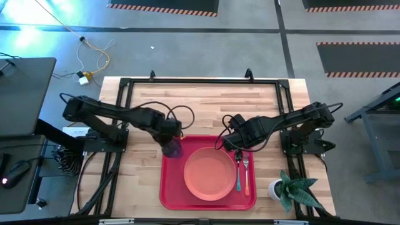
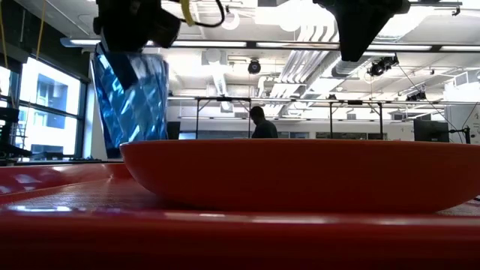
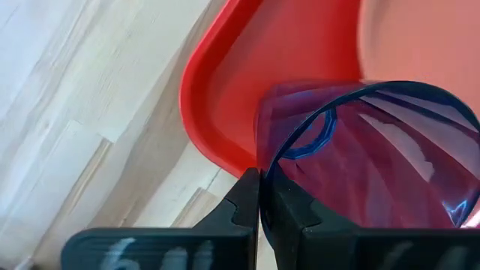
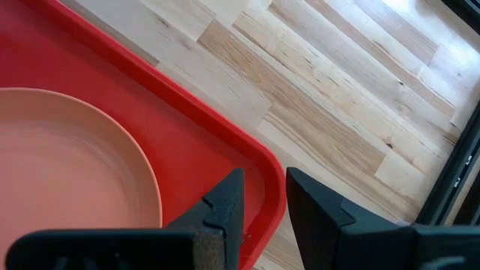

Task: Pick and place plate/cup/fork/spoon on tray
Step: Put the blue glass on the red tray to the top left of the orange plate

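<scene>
High view: tray [image 1: 170,194] sits at the table's [image 1: 206,106] near edge, glossy red plastic, rounded corners. The plate [image 1: 209,172] lies in its middle, matte salmon, round with a raised rim. Spoon [image 1: 238,174] and fork [image 1: 246,175] lie side by side on the tray just right of the plate. So 3 of 4 items look placed; the cup [image 1: 173,149] is the step in hand, held by the left gripper [image 1: 170,145] over the tray's far-left corner. Right gripper [image 1: 236,145] hovers at the tray's far-right corner, above the cutlery tops. A potted plant [image 1: 289,189] stands right of the tray. Low view: the cup [image 2: 135,97] shows faceted translucent blue walls, upright, hanging under the left gripper; whether its base touches the tray I cannot tell. Left wrist view: jaws pinch the cup's [image 3: 375,157] thin wall at the rim, tray corner below. Next move likely calls for lowering until the base seats flat, then spreading the jaws without tipping it. Right wrist view: right gripper [image 4: 264,196] jaws slightly spread, holding nothing, straddling the tray's [image 4: 225,142] rim.
</scene>
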{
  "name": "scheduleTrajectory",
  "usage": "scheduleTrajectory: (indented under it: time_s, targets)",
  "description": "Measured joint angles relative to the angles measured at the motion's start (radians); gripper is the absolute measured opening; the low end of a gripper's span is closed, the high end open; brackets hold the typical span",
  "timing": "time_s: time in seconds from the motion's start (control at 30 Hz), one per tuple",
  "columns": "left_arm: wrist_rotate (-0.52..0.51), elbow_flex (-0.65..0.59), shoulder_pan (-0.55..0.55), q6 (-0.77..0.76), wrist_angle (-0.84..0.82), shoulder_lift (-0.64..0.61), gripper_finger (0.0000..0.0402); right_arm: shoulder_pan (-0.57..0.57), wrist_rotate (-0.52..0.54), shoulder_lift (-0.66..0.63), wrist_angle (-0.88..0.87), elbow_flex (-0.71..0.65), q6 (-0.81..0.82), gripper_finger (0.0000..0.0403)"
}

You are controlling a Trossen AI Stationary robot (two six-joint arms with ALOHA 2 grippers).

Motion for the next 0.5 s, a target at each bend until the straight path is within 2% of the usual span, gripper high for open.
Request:
scheduleTrajectory:
  time_s: [0.5]
  targets:
    - [0.023, 0.0, 0.0, 0.01, 0.013, 0.09, 0.0005, 0.0, 0.003, 0.0, 0.0, 0.0, 0.0, 0.0091]
